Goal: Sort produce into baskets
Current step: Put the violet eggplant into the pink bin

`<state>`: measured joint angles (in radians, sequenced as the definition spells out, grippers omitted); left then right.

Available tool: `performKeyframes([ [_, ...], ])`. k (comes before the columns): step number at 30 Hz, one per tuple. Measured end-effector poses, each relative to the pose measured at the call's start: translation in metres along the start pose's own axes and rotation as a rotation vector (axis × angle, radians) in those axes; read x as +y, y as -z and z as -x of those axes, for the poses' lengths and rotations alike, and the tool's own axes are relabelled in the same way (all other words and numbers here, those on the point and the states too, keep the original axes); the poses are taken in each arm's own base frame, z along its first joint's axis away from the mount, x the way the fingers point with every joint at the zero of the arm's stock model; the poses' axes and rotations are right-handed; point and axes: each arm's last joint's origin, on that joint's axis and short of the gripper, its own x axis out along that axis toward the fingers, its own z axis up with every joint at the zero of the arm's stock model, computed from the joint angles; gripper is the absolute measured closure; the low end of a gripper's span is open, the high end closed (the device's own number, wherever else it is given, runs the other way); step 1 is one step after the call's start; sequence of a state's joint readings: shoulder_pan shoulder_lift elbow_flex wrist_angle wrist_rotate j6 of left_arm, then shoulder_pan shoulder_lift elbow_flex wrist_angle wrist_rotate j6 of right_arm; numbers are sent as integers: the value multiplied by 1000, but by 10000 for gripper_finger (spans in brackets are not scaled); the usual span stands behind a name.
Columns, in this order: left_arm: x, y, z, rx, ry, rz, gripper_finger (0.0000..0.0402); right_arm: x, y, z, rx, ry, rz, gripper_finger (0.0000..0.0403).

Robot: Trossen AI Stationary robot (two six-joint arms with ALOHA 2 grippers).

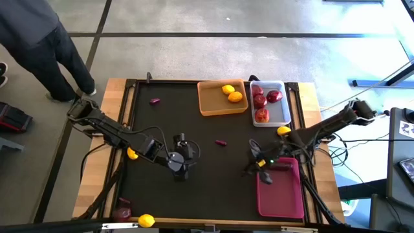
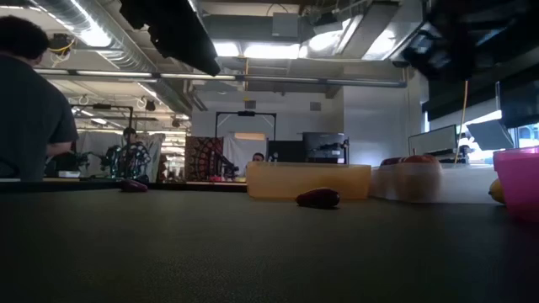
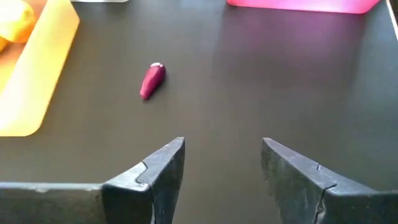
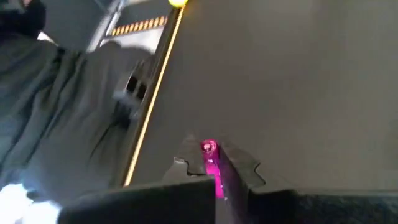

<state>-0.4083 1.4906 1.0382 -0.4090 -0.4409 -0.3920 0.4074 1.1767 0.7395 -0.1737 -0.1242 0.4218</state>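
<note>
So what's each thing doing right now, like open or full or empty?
left gripper: open, holding nothing
right gripper: shut on a purple piece
orange basket: two yellow fruits inside
white basket: red apples inside
pink basket: looks empty

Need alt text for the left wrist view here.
The left hand, open and empty, faces a small purple produce piece lying on the dark mat. An orange basket and a pink basket sit beyond.
</note>
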Motion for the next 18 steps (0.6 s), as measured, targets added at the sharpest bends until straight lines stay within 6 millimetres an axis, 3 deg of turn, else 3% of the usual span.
performKeyframes([
  [5, 1, -1, -1, -6, -20, 5, 201, 21, 24, 8, 153, 11, -137, 398],
  [11, 1, 0, -1, -7, -19, 4, 203, 43, 58, 14, 287, 144, -257, 398],
  [18, 1, 0, -1, -6, -19, -4, 203, 47, 93, 24, 385, 413, -291, 398],
])
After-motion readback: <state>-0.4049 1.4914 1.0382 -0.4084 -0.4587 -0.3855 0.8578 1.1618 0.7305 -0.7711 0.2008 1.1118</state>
